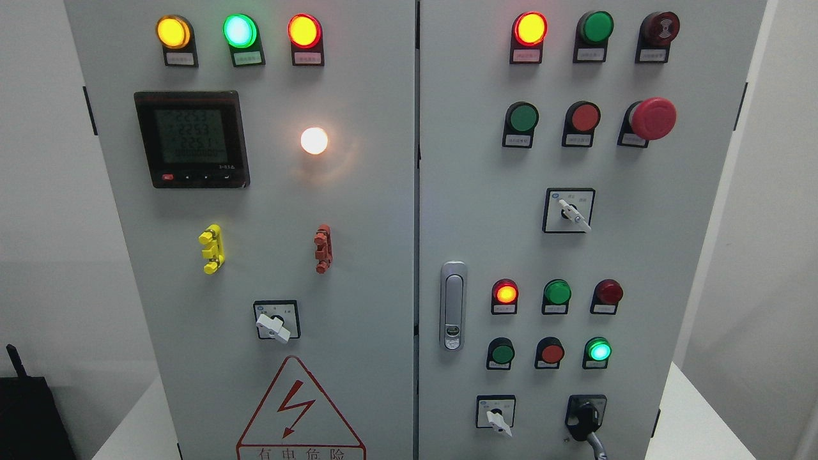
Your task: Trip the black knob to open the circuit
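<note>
At the lower right of the cabinet's right door point(486, 191), the black knob point(584, 418) sits untouched; neither robot hand is in view, so their state cannot be told. The task seems unstarted: next, a hand must reach and turn it. Its handle appears to run roughly vertical, pointing down.

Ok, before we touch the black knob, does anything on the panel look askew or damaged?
Nothing looks damaged. The black knob at the lower right of the right door points down-left, with a grey piece hanging under it, cut off by the frame edge. The three white selectors sit tilted, which looks like normal switch positions. No hands are in view.
</note>
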Robot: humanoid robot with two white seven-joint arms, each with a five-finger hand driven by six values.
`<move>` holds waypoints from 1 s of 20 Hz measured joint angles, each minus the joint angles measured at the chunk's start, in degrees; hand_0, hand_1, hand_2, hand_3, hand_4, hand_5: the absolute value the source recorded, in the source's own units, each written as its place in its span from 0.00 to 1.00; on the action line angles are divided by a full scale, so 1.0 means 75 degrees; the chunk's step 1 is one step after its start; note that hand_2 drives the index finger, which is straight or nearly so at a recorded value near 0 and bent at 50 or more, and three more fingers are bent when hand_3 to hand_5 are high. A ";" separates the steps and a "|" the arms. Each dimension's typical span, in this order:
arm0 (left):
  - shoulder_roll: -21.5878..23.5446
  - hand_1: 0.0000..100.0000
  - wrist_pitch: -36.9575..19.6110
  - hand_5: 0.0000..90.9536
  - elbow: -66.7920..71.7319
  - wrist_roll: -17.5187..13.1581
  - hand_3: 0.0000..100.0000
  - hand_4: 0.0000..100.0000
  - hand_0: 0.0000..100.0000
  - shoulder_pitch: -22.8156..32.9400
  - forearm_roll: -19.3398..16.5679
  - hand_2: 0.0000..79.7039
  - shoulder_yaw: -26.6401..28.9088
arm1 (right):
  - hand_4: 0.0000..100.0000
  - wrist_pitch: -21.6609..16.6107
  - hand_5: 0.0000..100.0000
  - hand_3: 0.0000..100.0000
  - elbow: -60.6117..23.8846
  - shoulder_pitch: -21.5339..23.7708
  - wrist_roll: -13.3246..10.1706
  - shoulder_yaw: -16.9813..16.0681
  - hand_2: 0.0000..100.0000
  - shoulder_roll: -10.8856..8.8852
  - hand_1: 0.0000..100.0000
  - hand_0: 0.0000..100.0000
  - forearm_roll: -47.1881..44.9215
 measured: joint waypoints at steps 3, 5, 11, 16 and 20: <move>0.0000 0.39 0.0000 0.00 0.0000 0.0000 0.00 0.00 0.12 0.0000 0.0000 0.00 0.0000 | 1.00 0.0000 1.00 1.00 0.0000 0.0000 0.0006 -0.0014 0.00 -0.0036 0.05 0.00 -0.0010; 0.0000 0.39 0.0000 0.00 0.0000 0.0000 0.00 0.00 0.12 0.0000 0.0000 0.00 0.0000 | 1.00 0.0000 1.00 1.00 -0.0001 0.0000 0.0009 -0.0046 0.00 -0.0040 0.05 0.00 -0.0070; 0.0000 0.39 0.0000 0.00 0.0000 0.0000 0.00 0.00 0.12 0.0000 0.0000 0.00 0.0000 | 1.00 -0.0021 1.00 1.00 -0.0002 0.0031 0.0069 -0.0120 0.00 -0.0056 0.05 0.00 -0.0095; 0.0000 0.39 0.0000 0.00 0.0000 0.0000 0.00 0.00 0.12 0.0000 0.0000 0.00 0.0000 | 1.00 -0.0030 1.00 1.00 -0.0003 0.0042 0.0095 -0.0146 0.00 -0.0057 0.05 0.00 -0.0097; 0.0000 0.39 0.0000 0.00 0.0000 0.0000 0.00 0.00 0.12 0.0000 0.0000 0.00 0.0000 | 1.00 -0.0030 1.00 1.00 -0.0003 0.0045 0.0108 -0.0186 0.00 -0.0119 0.05 0.00 -0.0099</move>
